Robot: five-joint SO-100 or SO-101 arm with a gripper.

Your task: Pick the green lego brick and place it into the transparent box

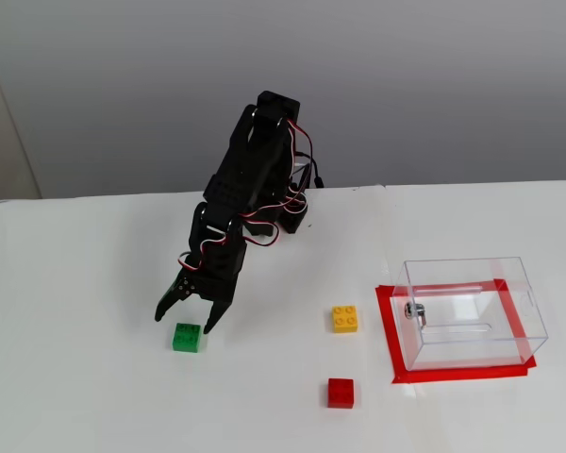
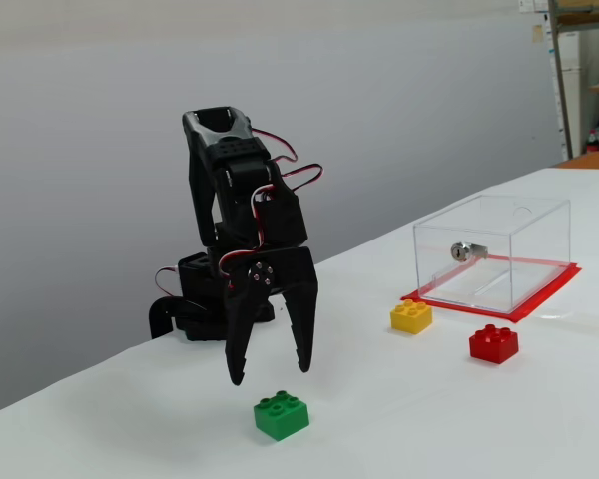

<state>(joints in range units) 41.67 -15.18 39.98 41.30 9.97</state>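
The green lego brick [image 1: 187, 337] [image 2: 282, 415] lies flat on the white table, studs up. My black gripper [image 1: 183, 319] [image 2: 271, 372] hangs just above and slightly behind it, open, with the fingers spread wider than the brick and nothing between them. The fingertips do not touch the brick. The transparent box [image 1: 472, 311] [image 2: 492, 252] stands well to the right in both fixed views, on a square of red tape, with a small metal fitting on one wall.
A yellow brick [image 1: 345, 318] [image 2: 411, 316] and a red brick [image 1: 340, 392] [image 2: 494, 343] lie between the green brick and the box. The arm's base [image 2: 195, 309] sits at the back of the table, near the grey wall.
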